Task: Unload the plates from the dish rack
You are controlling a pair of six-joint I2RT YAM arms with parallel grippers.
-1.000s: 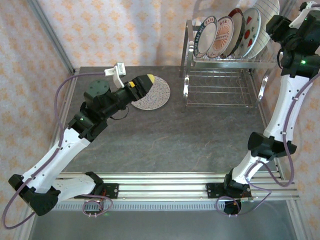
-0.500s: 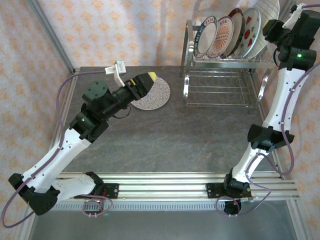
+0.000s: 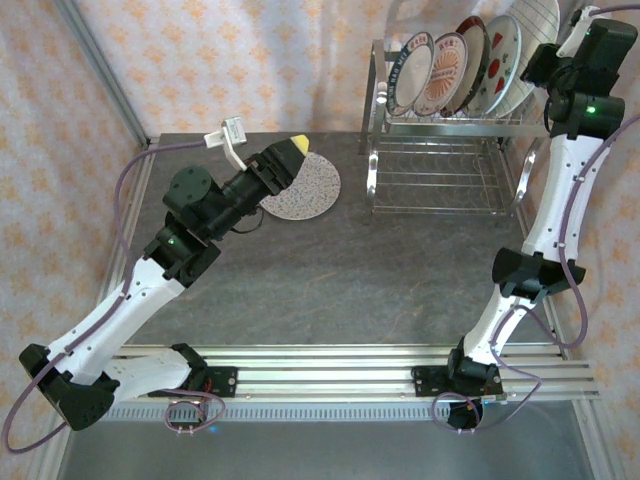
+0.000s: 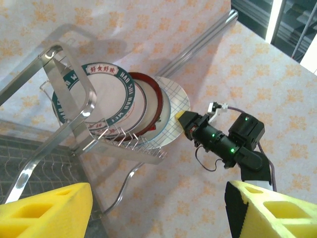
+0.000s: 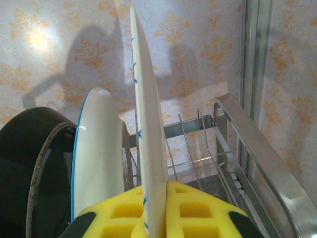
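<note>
The speckled plate [image 3: 310, 190] was out. The right gripper [image 5: 154, 212] pinched the grid plate [image 5: 146, 99] in the rack [image 3: 440, 175] with others; the left gripper [image 3: 285, 158] gaped empty.

Mock-kitchen robot cell — wallpaper panels [image 3: 250, 60], aluminium rails [image 3: 330, 380], stone-look table [image 3: 350, 270].

Dark grey, stone-patterned table [image 3: 400, 290], seen from the top view. At 11 o'clock, near the far edge, a speckled plate [image 3: 318, 192] lies flat on the surface. At 1 o'clock the dish rack [image 3: 440, 165] stands on its tubular legs against the far edge. Its slotted upper shelf carries a row of plates [image 3: 443, 72] on edge, the plaid-grid plate [image 3: 537, 22] rightmost. At 6 o'clock an aluminium rail [image 3: 330, 365] runs along the near edge.
</note>
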